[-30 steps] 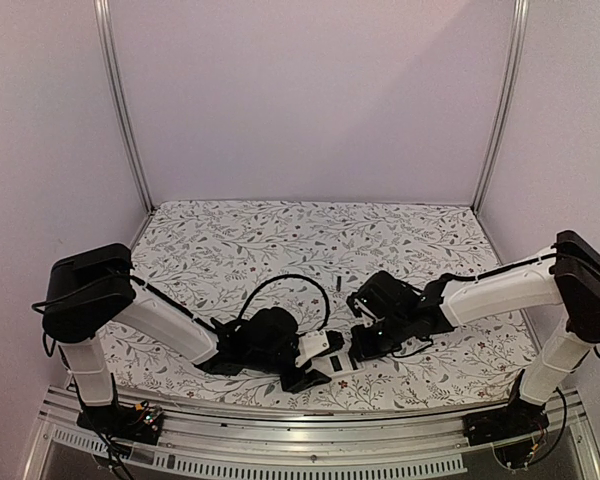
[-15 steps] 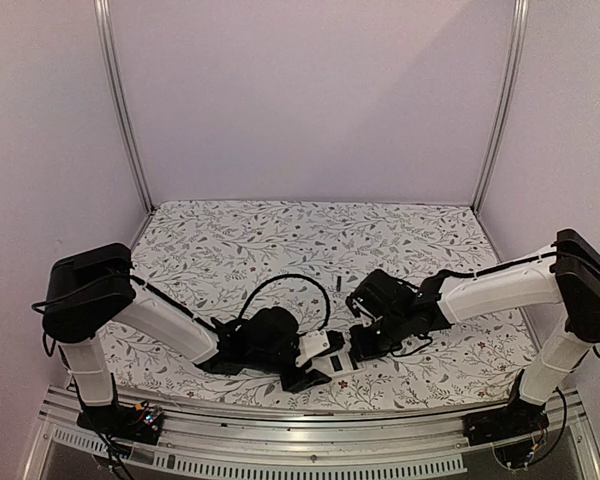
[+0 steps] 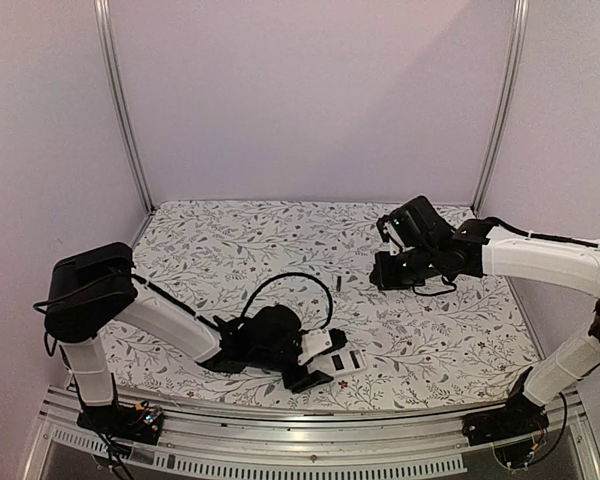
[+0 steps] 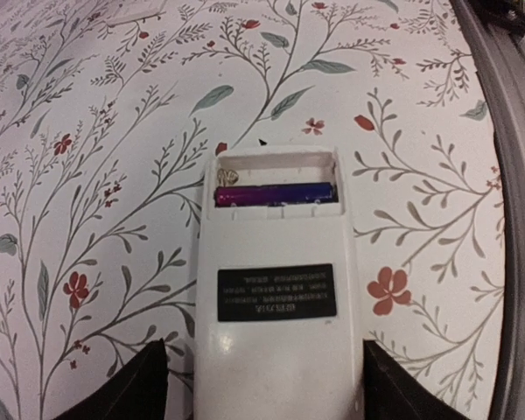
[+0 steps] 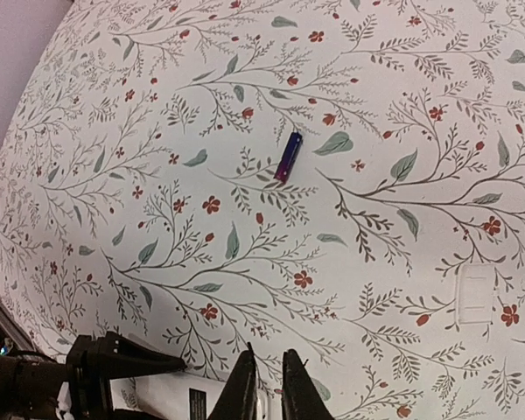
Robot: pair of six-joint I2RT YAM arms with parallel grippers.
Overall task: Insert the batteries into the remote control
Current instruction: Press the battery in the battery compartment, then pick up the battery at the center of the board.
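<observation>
The white remote control [image 4: 276, 350] lies back up near the front edge [image 3: 350, 360], its battery slot open with one dark battery [image 4: 276, 193] seated in it. My left gripper [image 4: 267, 389] straddles the remote's near end, open, with a thin gap showing on each side [image 3: 325, 362]. A second battery [image 5: 288, 157] lies loose on the cloth behind the remote [image 3: 335, 283]. My right gripper [image 5: 269, 385] hangs in the air right of that battery [image 3: 380, 275]. Its fingers stand a narrow gap apart with nothing between them.
A floral cloth [image 3: 230, 250] covers the table. A small flat white rectangular piece [image 5: 474, 293] lies on the cloth to the right. A black cable [image 3: 280, 282] loops above the left wrist. A metal rail [image 4: 516, 175] runs along the table's front edge.
The right arm has lifted away from the remote and swung to the back right, its fingers parting slightly. The left jaws have widened off the remote's sides.
</observation>
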